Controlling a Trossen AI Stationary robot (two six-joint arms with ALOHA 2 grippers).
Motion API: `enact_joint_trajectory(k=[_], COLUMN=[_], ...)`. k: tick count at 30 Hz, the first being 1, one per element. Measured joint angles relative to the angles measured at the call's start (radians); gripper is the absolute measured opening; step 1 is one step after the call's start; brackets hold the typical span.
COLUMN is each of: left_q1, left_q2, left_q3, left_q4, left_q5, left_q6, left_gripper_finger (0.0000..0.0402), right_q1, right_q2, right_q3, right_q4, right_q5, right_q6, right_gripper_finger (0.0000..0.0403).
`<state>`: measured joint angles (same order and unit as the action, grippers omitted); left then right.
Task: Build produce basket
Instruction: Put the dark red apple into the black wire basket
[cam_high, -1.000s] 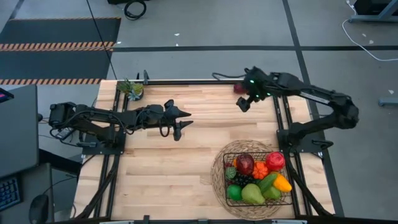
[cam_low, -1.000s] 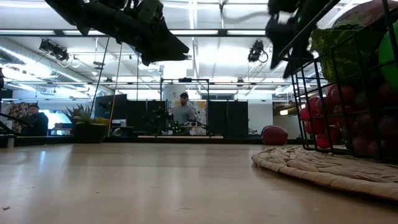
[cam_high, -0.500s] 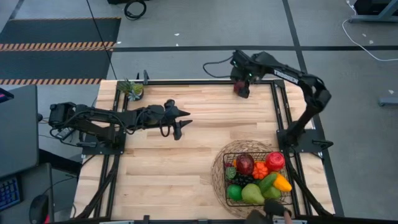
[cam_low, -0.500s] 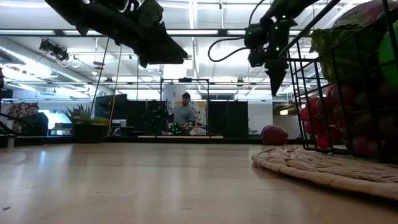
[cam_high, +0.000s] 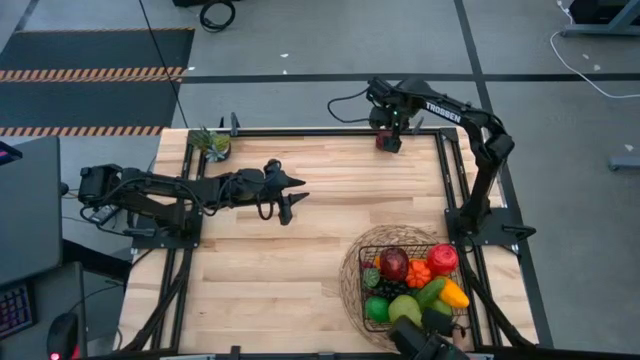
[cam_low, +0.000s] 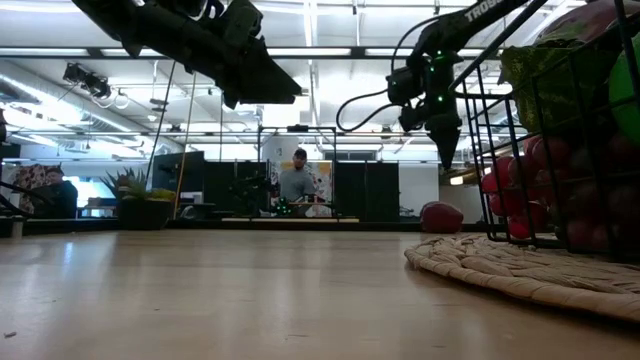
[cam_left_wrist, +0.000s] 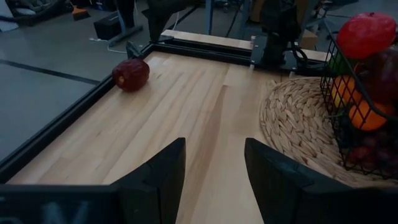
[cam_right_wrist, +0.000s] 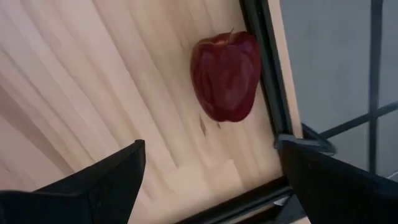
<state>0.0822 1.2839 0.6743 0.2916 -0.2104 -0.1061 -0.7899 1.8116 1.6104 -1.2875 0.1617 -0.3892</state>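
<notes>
A dark red apple (cam_right_wrist: 225, 76) lies on its side on the table at the far edge, against the black rail; it also shows in the high view (cam_high: 385, 144). My right gripper (cam_right_wrist: 211, 180) hangs open above it, pointing down, fingers apart and clear of it, as in the low view (cam_low: 443, 140). The black wire basket (cam_high: 400, 247) stands on a round woven mat (cam_high: 350, 290) at the near right, filled with produce (cam_high: 410, 285). My left gripper (cam_high: 285, 195) waits open above the table's left middle, nothing between its fingers.
A small potted plant (cam_high: 212, 142) stands at the far left corner. Black frame rails (cam_high: 300, 131) run along the table's far edge and sides. Bare wood lies between the two arms. People stand in the room beyond the table.
My right gripper has swung toward the table's far edge and come down over the apple, tipping until it points straight down and rolling at the wrist. It stays open. The apple and the basket have not moved.
</notes>
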Motion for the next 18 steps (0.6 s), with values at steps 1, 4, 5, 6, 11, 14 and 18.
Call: enact_joint_trajectory(k=[1,4,5,6,11,14,18], left_q1=[0.000,0.000,0.000,0.000,0.000,0.000,0.000], left_q2=[0.000,0.000,0.000,0.000,0.000,0.000,0.000], left_q3=[0.000,0.000,0.000,0.000,0.000,0.000,0.000], left_q4=[0.000,-0.003,-0.003,-0.003,-0.004,-0.004,-0.004], left_q5=[0.000,0.000,0.000,0.000,0.000,0.000,0.000], left_q6=[0.006,0.013,0.013,0.014,0.014,0.014,0.014], left_gripper_finger=[0.0172,0.0172,0.0172,0.0172,0.0172,0.0172,0.0172], right_q1=[0.004,0.019,0.026,0.033,0.078,0.111,0.134], right_q2=[0.004,0.005,0.004,0.004,0.004,0.004,0.004], right_q3=[0.000,0.000,0.000,0.000,0.000,0.000,0.000], right_q4=[-0.001,0.016,0.033,0.051,0.128,0.179,0.213], right_q5=[-0.001,-0.005,-0.005,-0.006,-0.071,-0.079,-0.044], right_q6=[0.025,0.120,0.169,0.221,0.424,0.474,0.517], right_gripper_finger=[0.0375,0.0374,0.0374,0.0373,0.0373,0.0373,0.0373])
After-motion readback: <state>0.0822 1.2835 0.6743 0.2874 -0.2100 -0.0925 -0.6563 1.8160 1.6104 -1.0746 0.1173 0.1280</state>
